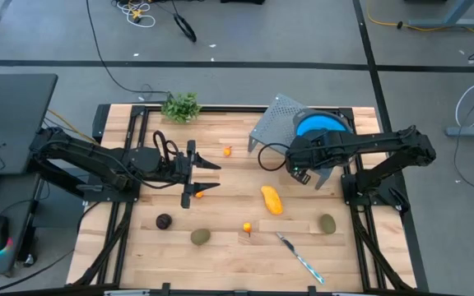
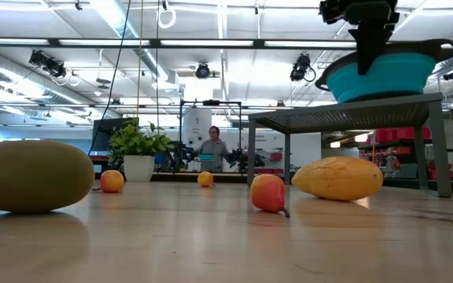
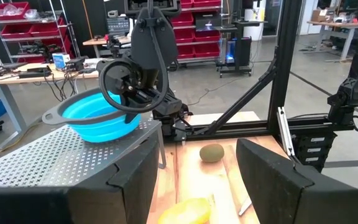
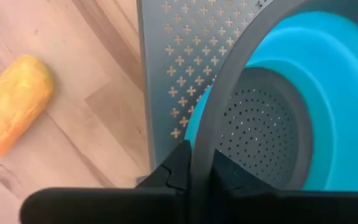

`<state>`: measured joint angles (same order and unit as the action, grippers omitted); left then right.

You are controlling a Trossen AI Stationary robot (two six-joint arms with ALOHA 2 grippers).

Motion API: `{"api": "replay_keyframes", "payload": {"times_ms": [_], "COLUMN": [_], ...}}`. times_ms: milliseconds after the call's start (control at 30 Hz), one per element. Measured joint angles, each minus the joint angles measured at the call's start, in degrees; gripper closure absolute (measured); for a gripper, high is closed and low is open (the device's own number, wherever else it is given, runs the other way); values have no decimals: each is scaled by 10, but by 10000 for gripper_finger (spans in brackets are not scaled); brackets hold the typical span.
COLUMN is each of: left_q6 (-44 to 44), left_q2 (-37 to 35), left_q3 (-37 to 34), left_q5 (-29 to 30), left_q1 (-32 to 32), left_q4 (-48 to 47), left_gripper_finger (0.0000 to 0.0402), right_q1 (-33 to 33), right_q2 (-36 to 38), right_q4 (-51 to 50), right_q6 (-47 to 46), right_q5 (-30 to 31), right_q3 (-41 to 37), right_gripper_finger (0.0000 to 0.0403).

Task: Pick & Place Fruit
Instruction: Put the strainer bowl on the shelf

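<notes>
Right pincer (image 4: 197, 171) clamps blue colander (image 4: 303, 93) rim; left pincer (image 1: 197, 174) open

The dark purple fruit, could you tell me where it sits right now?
In the high view the dark purple fruit lies on the table's left front part, beside an olive-green fruit and below the left gripper.

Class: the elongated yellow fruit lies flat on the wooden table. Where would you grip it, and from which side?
Grip the elongated yellow fruit across its narrow middle, coming straight down from above. It lies flat with bare wooden table on both long sides, so the jaws should probably straddle its short width, not its length.
</notes>
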<state>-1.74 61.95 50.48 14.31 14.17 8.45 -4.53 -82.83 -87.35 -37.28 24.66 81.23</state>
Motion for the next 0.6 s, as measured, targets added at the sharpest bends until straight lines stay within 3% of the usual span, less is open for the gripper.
{"api": "replay_keyframes", "payload": {"times_ms": [400,600], "left_q6": [0,5], "left_q2": [0,0], "left_q3": [0,0], "left_q5": [0,0], "left_q1": [0,0], "left_q4": [0,0], "left_gripper_finger": [178,178], "right_q1": [0,0], "right_q2": [0,0], "right_q4": [0,0], "right_q6": [8,13], "right_q5": [2,3], "right_q3": [0,0], "right_gripper_finger": [324,283]}}
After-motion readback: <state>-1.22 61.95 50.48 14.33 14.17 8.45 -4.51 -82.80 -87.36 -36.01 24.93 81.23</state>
